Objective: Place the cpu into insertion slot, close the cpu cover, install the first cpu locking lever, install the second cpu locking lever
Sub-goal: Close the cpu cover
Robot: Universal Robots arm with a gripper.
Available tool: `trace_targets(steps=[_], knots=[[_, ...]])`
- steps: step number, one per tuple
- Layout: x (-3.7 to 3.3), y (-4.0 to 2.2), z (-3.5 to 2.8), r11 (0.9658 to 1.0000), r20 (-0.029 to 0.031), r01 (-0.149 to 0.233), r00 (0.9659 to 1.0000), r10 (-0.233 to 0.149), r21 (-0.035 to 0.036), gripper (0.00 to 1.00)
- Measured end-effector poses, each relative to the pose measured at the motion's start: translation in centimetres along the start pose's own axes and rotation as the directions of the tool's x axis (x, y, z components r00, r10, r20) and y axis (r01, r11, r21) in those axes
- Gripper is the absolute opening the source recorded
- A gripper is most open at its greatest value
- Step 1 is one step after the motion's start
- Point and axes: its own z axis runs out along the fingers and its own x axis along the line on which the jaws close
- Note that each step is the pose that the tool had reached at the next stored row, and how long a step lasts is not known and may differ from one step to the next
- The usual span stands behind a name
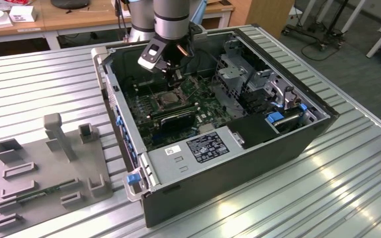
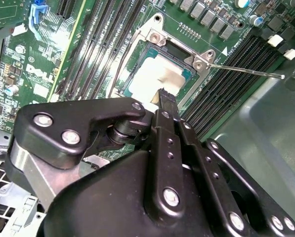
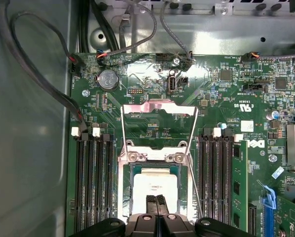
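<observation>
The cpu (image 3: pixel 154 183), a pale silvery square, lies flat in the insertion slot (image 3: pixel 126 180) on the green board. In the second wrist view the cpu (image 2: pixel 154 74) shows just beyond my fingertips. The cpu cover (image 3: pixel 159 109), a thin silvery frame, is swung open away from the slot on its hinge. A thin locking lever (image 2: pixel 246 70) sticks out sideways from the hinge bracket, unlatched. My gripper (image 3: pixel 156 198) is shut, its two black fingers pressed together, with the tips right over the cpu's near edge and nothing seen between them. In the exterior view my gripper (image 1: pixel 170 85) hangs inside the case above the slot (image 1: pixel 166 99).
Long black memory slots (image 3: pixel 93 182) flank the socket on both sides. Cables (image 3: pixel 43 84) run along the case wall. The open computer case (image 1: pixel 230 163) rests on a slatted metal table (image 1: pixel 38 84). A grey fixture block (image 1: pixel 45 168) stands at the exterior view's left.
</observation>
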Motion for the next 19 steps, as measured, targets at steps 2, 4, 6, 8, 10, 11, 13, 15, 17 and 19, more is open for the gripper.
trace_targets(steps=[2, 4, 6, 8, 10, 11, 13, 15, 17, 19], knots=[[0.00, 0.01, -0.07, 1.0000, -0.0003, 0.000, 1.0000, 0.000, -0.0002, 0.10], [0.01, 0.01, -0.20, 1.0000, -0.0002, 0.000, 1.0000, 0.000, -0.0001, 0.10], [0.01, 0.02, -0.39, 1.0000, -0.0002, 0.000, 1.0000, 0.000, -0.0002, 0.10], [0.01, 0.03, -0.59, 1.0000, -0.0003, 0.000, 1.0000, 0.000, -0.0002, 0.10], [0.02, 0.04, -0.79, 1.0000, -0.0003, 0.000, 1.0000, 0.000, -0.0002, 0.10], [0.02, 0.05, -0.93, 1.0000, -0.0004, 0.000, 1.0000, 0.000, -0.0002, 0.10], [0.02, 0.06, -1.18, 1.0000, -0.0003, 0.000, 1.0000, 0.000, -0.0002, 0.10], [0.03, 0.07, -1.39, 1.0000, -0.0003, 0.000, 1.0000, 0.000, -0.0002, 0.10], [0.03, 0.07, -1.44, 1.0000, -0.0004, 0.000, 1.0000, 0.000, -0.0003, 0.10], [0.03, 0.07, -1.47, 1.0000, -0.0003, 0.000, 1.0000, 0.000, -0.0002, 0.10]])
